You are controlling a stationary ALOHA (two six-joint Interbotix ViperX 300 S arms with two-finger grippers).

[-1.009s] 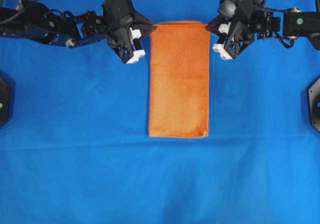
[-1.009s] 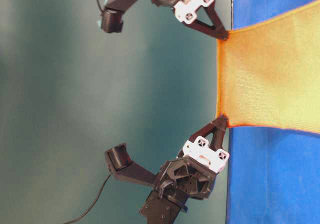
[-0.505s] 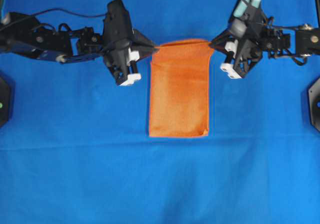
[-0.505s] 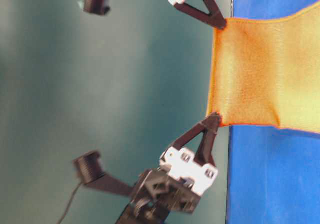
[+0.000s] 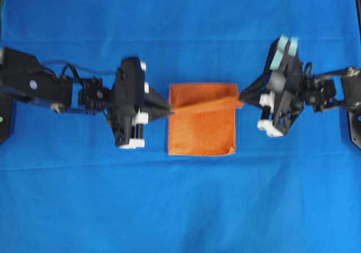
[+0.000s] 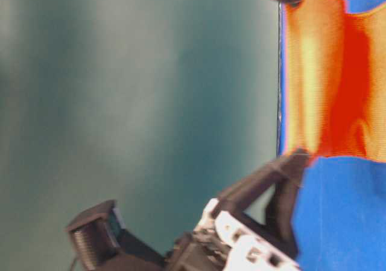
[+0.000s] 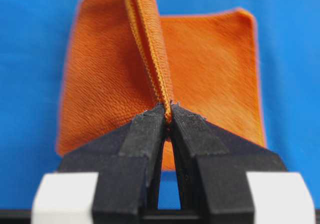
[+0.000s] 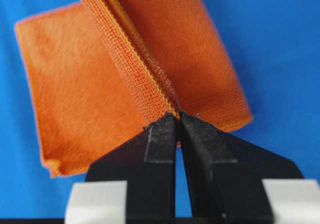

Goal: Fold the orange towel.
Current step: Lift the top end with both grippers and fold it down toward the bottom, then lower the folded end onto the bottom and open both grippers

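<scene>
Towel (image 5: 202, 130) lies mid-table on blue cloth (image 5: 180, 208), lifted edge running left-right. Left gripper (image 5: 169, 111) and right gripper (image 5: 241, 101) both closed tight, each pinching one end of this edge. Nothing else near.

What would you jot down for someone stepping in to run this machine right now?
Left end effector: shut on the orange towel's lifted edge, at one corner.
Right end effector: shut on the same edge, at the other corner.
Towel: lies on the blue cloth between the two arms, the held edge raised above the part lying flat.
Done: both corners gripped, edge partway over.
Left: probably lay that edge onto the near edge, let go, and check the fold is even.
</scene>
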